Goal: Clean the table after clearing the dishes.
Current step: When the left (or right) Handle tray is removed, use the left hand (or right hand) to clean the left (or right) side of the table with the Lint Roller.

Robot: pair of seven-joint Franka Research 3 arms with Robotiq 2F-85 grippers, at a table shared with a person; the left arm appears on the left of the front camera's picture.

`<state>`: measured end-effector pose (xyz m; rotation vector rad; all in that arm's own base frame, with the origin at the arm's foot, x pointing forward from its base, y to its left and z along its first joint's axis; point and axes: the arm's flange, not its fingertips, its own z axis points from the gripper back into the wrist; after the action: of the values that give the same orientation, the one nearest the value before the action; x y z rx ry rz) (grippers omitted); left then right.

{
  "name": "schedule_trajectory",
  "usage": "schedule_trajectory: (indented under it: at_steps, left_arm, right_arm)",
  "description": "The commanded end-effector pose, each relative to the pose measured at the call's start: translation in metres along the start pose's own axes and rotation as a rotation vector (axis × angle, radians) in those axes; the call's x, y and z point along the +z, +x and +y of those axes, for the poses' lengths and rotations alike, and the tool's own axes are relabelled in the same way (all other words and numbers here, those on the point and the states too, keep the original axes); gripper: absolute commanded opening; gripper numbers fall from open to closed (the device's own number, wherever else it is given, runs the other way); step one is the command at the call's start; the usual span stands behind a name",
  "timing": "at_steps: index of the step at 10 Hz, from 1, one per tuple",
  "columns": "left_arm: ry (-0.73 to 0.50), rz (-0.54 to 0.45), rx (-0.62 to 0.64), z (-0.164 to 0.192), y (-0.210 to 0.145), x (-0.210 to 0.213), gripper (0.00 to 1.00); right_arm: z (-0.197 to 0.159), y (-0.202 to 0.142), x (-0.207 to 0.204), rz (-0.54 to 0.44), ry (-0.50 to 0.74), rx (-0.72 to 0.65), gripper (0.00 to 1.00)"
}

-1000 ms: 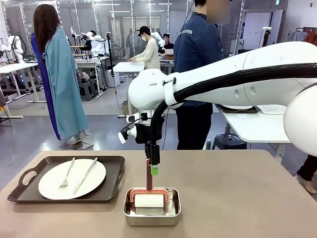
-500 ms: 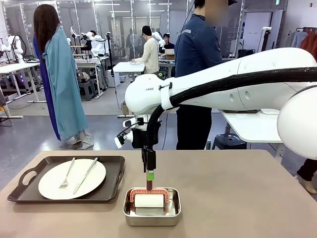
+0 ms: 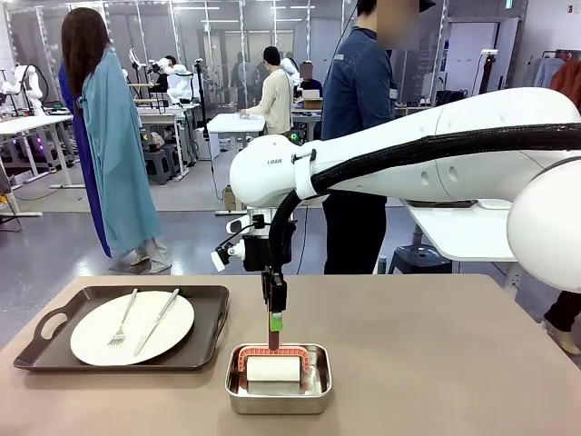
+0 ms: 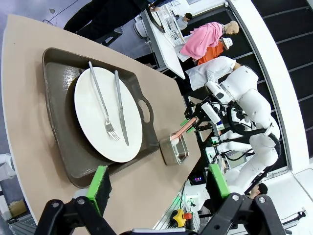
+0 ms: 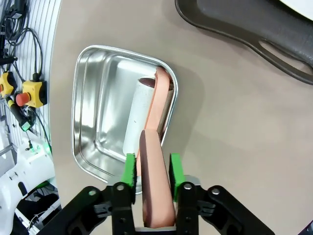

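On the tan table [image 3: 436,363] a white plate [image 3: 132,327] with a fork and a knife lies in a dark brown tray [image 3: 45,324] at the left. In the middle stands a small steel pan [image 3: 278,389] holding a lint roller [image 3: 272,368] with a white roll and a salmon handle. My right gripper [image 3: 275,318] hangs straight down over the pan. Its green pads press both sides of the handle [image 5: 154,196], so it is shut on it. My left gripper [image 4: 159,181] hovers open above the table, looking down on the plate [image 4: 107,115], the tray [image 4: 58,122] and the pan [image 4: 173,149].
A person in dark blue stands at the table's far edge [image 3: 359,136]. The tray's looped handle [image 5: 274,54] lies close beside the pan [image 5: 98,98]. Bare tabletop stretches to the right of the pan. White tables and other people are farther back.
My right gripper came down along the upright roller handle and shifted slightly left, ending at the upper part of the handle above the pan. Plate, tray and pan stayed put.
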<state>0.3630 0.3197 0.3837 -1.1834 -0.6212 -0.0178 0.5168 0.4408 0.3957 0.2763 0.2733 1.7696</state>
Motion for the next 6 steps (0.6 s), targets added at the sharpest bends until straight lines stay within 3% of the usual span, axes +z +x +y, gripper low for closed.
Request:
schedule_trajectory:
  at_steps: [1, 3, 5, 6]
  left_arm:
    - [-0.017, -0.018, 0.014, -0.003, 0.002, 0.001, 1.00]
    - [-0.017, -0.018, 0.014, -0.003, 0.002, 0.001, 1.00]
    - [-0.017, -0.018, 0.014, -0.003, 0.002, 0.001, 1.00]
    - [-0.017, -0.018, 0.014, -0.003, 0.002, 0.001, 1.00]
  right_arm:
    - [0.006, 0.004, 0.002, 0.017, 0.006, -0.016, 0.00]
    - [0.015, 0.004, 0.010, 0.019, -0.001, -0.039, 0.00]
    - [0.042, -0.011, 0.035, 0.076, -0.012, -0.164, 0.00]
    - [0.060, -0.023, 0.053, 0.050, -0.044, -0.208, 0.00]
